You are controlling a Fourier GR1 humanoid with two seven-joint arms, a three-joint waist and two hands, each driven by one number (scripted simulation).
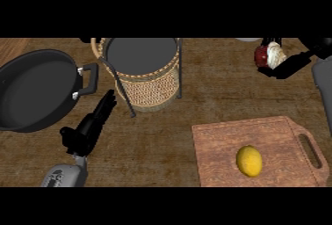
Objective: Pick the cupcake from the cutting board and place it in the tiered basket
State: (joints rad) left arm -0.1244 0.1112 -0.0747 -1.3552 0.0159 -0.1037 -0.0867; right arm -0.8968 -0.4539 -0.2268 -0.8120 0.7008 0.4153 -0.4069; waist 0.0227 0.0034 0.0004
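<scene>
The cupcake (269,56) is up top right, off the cutting board (224,149) — pinched in the right robot hand (285,66). Looks light, soft-topped, easily squashed — hold the wrapper sides. Tiered basket (149,85) sits well left; left robot hand (91,125) rests open; a lemon (249,161) remains.

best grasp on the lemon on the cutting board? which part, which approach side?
Judging from its pose, grip the lemon across its short middle, coming from above. It lies flat on the cutting board with its long axis running near to far, so thumb and fingers would close on its left and right flanks. Nothing stands beside it, and the board's handle slot lies to its right.
</scene>
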